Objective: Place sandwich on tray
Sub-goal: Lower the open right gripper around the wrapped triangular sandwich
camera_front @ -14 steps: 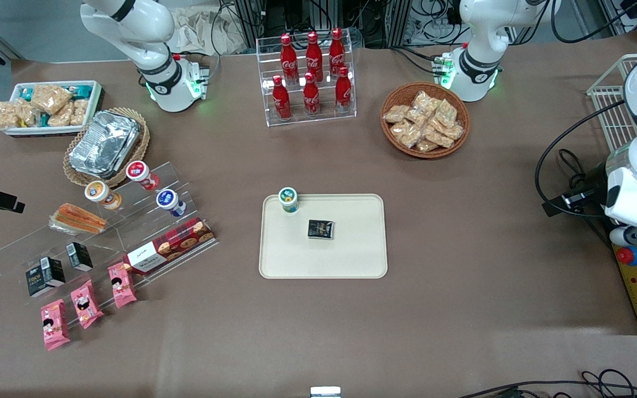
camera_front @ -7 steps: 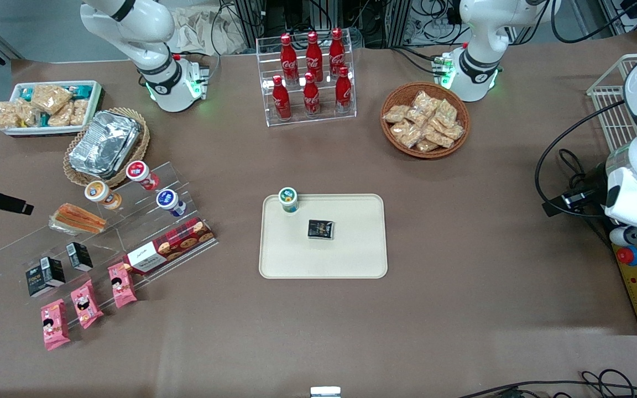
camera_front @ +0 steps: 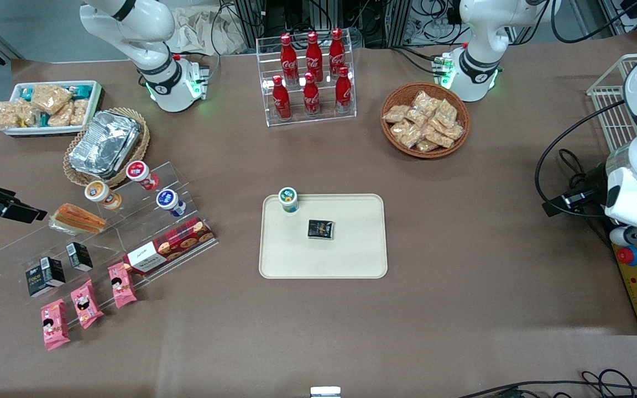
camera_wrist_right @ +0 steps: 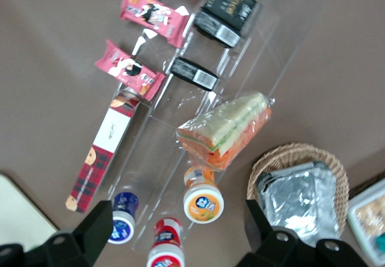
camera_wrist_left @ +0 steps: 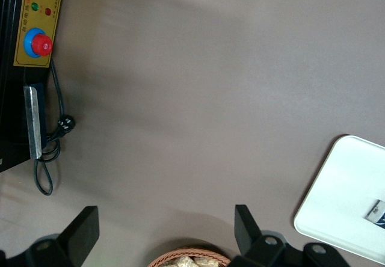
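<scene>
Spread-fingered hand (camera_wrist_right: 174, 234) above glossy-wrapped wedge sandwich (camera_wrist_right: 225, 131)

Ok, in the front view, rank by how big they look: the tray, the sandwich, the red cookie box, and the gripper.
1. tray
2. red cookie box
3. sandwich and gripper, which hangs beside it: too alike to rank, and the gripper looks partly cut off at the frame edge.

Brown table surface (camera_wrist_left: 198, 86). Corner of pale tray (camera_wrist_left: 343, 189) carrying a small dark packet (camera_wrist_left: 376, 211). Rim of wicker basket (camera_wrist_left: 189, 258) with snack packs. Yellow control box (camera_wrist_left: 37, 20) bearing red button (camera_wrist_left: 40, 43); black cable (camera_wrist_left: 45, 159) alongside.
</scene>
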